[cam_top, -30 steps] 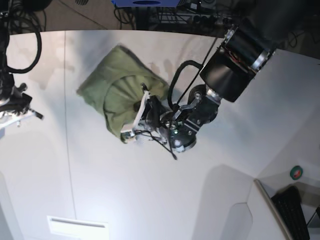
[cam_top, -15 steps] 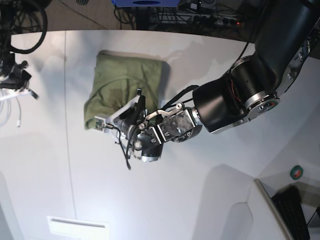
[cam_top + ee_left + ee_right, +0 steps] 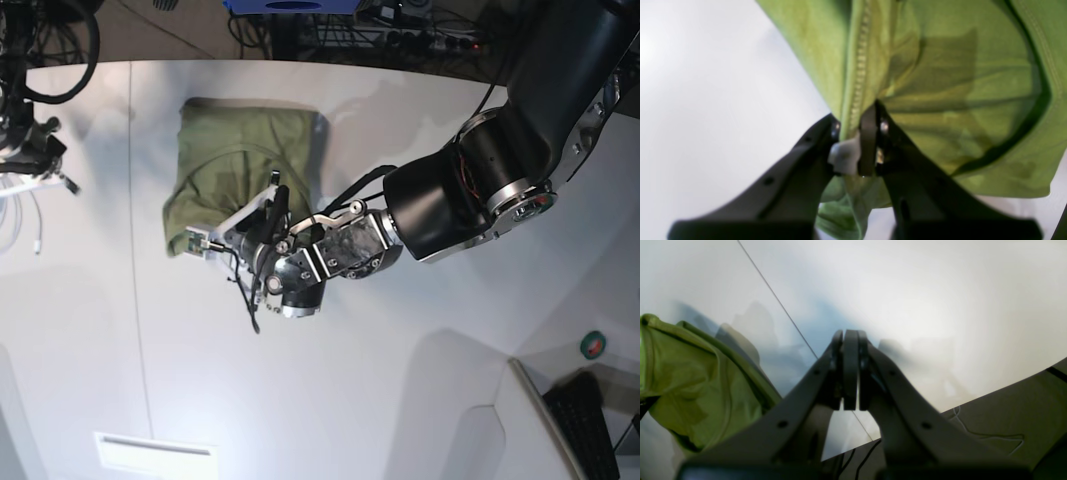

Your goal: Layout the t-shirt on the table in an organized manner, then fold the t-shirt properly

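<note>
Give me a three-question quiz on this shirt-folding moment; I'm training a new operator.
1. True or false: the left tool is pinching the t-shirt.
2. What does the right tool hold?
A. a sleeve
B. nothing
C. a cable
3. What thin mark crosses the table beside the shirt?

Key:
1. True; it grips a stitched edge.
2. B; it is closed, apart from the shirt.
3. A dark seam line.

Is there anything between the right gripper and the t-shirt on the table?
Nothing visible. The right gripper is shut and empty, and only bare table separates it from the t-shirt. The left gripper already pinches the shirt's near edge.
</note>
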